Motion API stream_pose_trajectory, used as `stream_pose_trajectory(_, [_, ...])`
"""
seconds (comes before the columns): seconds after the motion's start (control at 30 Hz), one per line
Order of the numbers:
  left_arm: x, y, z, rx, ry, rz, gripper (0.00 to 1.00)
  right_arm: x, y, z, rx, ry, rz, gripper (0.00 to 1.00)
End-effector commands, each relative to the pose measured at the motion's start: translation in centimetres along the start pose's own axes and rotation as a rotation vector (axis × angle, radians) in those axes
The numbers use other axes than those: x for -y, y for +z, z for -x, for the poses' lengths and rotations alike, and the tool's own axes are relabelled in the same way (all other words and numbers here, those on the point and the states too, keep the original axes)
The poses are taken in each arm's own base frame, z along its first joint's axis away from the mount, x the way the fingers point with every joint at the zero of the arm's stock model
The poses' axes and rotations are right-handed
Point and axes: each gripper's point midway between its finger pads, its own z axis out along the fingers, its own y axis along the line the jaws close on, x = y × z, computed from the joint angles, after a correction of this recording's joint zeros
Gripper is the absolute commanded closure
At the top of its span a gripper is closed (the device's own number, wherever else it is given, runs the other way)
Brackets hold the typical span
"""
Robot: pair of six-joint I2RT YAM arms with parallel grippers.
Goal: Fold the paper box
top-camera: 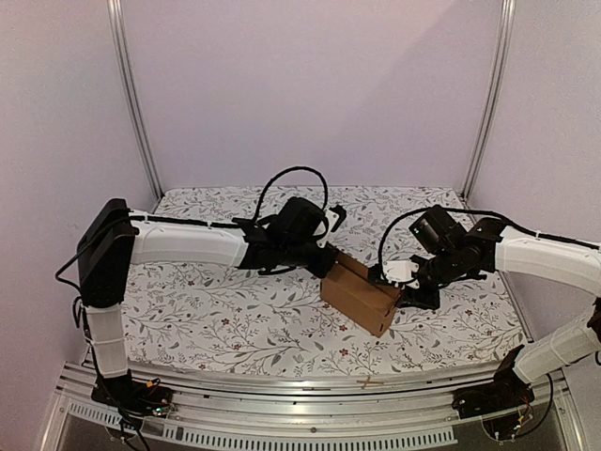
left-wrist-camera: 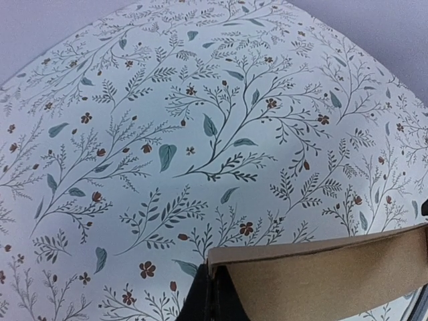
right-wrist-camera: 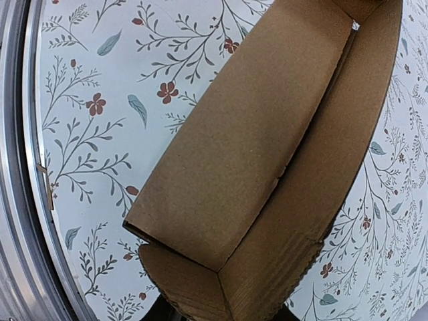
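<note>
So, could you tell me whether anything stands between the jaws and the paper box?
Nothing visible does: the left jaws are shut on the paper box at its far end, and the right jaws are at its near end.

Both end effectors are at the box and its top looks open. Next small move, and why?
Probably press the long flap down with the right end effector while the left end effector holds the paper box steady: that flap leans only partly over the open interior.

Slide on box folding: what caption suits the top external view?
Left gripper and right gripper flank a partly folded plain brown cardboard box over a floral tablecloth.
</note>
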Motion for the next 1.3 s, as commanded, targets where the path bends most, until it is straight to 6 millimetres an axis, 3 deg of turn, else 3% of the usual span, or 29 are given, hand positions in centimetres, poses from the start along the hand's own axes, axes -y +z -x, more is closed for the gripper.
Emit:
stream_pose_trajectory(0.0, [1.0, 0.2, -3.8, -0.153, 0.014, -0.021, 1.0, -0.7, 0.1, -0.2, 0.005, -0.01, 0.021, 0.71])
stream_pose_trajectory(0.1, [0.9, 0.1, -2.6, -0.174, 0.032, -0.01, 1.0, -0.7, 0.2, -0.2, 0.005, -0.011, 0.027, 0.71])
stream_pose_trajectory(0.23, [0.5, 0.3, -2.4, -0.22, 0.049, 0.007, 1.0, -0.9, 0.3, -0.2, 0.002, -0.01, 0.035, 0.71])
stream_pose_trajectory(0.73, [0.1, 0.4, -5.5, -0.282, -0.004, 0.019, 1.0, -2.0, 0.0, -0.1, 0.02, -0.025, 0.092, 0.67])
stream_pose_trajectory(1.27, [-0.1, 0.1, -6.7, -0.206, 0.071, 0.01, 1.0, -2.1, -0.2, 0.0, 0.021, -0.026, 0.1, 0.66])
